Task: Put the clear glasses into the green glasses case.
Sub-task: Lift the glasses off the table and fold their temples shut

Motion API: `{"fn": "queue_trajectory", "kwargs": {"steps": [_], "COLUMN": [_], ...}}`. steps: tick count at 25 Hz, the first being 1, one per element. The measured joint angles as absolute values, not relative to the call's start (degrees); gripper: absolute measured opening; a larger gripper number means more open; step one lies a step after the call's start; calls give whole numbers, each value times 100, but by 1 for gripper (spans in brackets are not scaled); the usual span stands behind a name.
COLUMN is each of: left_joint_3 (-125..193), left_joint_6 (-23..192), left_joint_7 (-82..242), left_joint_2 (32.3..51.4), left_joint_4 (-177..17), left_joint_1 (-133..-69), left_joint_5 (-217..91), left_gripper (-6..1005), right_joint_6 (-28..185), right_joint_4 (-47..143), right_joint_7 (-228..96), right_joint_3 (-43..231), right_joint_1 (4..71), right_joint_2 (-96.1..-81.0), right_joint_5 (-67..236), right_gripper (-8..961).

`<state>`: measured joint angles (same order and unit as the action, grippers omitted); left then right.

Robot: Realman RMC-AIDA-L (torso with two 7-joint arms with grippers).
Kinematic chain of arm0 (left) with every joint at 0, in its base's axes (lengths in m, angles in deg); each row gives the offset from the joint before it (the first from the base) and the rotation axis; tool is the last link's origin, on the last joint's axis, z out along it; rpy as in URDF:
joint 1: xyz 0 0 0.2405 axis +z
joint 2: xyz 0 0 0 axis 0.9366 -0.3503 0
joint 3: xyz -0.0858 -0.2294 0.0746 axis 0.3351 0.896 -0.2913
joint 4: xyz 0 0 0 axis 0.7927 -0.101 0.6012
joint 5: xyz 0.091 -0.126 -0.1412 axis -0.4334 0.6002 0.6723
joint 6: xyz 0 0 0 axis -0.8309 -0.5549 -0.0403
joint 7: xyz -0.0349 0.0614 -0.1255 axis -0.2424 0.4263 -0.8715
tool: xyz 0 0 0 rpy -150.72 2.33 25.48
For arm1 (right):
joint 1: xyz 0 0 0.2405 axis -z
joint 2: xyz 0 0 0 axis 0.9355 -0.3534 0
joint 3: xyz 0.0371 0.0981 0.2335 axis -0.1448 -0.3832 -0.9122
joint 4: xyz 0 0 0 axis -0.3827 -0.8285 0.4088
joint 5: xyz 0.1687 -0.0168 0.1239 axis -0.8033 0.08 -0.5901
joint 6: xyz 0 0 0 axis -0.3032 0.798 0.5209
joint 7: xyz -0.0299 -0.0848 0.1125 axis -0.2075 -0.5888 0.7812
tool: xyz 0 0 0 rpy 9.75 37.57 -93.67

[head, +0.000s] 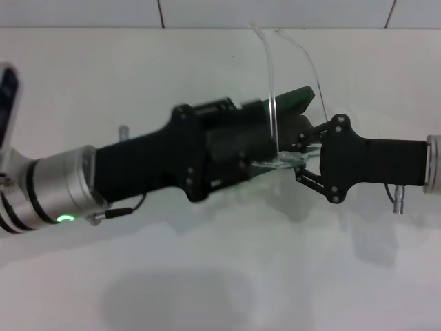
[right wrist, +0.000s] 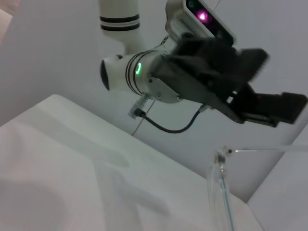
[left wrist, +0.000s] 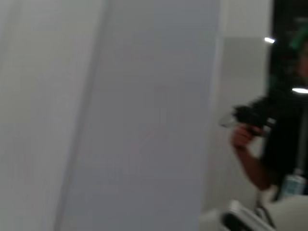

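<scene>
Both arms meet above the middle of the white table. My left gripper (head: 281, 118) reaches in from the left and is part open at the green glasses case (head: 298, 98); only one dark green end shows past its black fingers. The clear glasses (head: 271, 89) stand almost upright, their thin side arms arching over the case. My right gripper (head: 293, 161) comes from the right and is shut on the lower part of the glasses. The right wrist view shows the glasses (right wrist: 221, 192) close up, with the left gripper (right wrist: 240, 103) behind them.
The white table (head: 207, 276) spreads below both arms, with their shadows on it. A tiled wall runs along the back. In the left wrist view there is a pale wall and a person (left wrist: 255, 144) standing off to the side.
</scene>
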<state>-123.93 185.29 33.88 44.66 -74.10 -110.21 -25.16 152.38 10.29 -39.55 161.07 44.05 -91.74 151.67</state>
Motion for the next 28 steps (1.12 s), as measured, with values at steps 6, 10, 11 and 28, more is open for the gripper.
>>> {"fn": "queue_trajectory", "kwargs": {"steps": [6, 10, 11, 28], "left_joint_3": [-12390, -12344, -12338, -12400], "left_joint_6": [18552, 18511, 18503, 17986], "left_joint_7": [3784, 4436, 4592, 4149], "left_joint_2": [4589, 4652, 4660, 4635], "left_joint_4": [-7397, -7410, -7418, -7393], "left_joint_1": [-11118, -11035, -11000, -11154], "left_joint_5": [-2713, -2680, -2659, -3078], "left_gripper": [516, 516, 516, 517], "right_joint_6": [15280, 15447, 15493, 15941], "right_joint_4": [1040, 987, 983, 762], "right_joint_7": [-3758, -3417, -3379, -3682], "right_joint_3": [16255, 16419, 16420, 16377], "right_joint_1": [4345, 4310, 4308, 4467], "right_joint_2": [-9166, -9130, -9127, -9130], "right_joint_5": [15198, 15255, 15288, 15578], "right_gripper": [120, 120, 120, 119]}}
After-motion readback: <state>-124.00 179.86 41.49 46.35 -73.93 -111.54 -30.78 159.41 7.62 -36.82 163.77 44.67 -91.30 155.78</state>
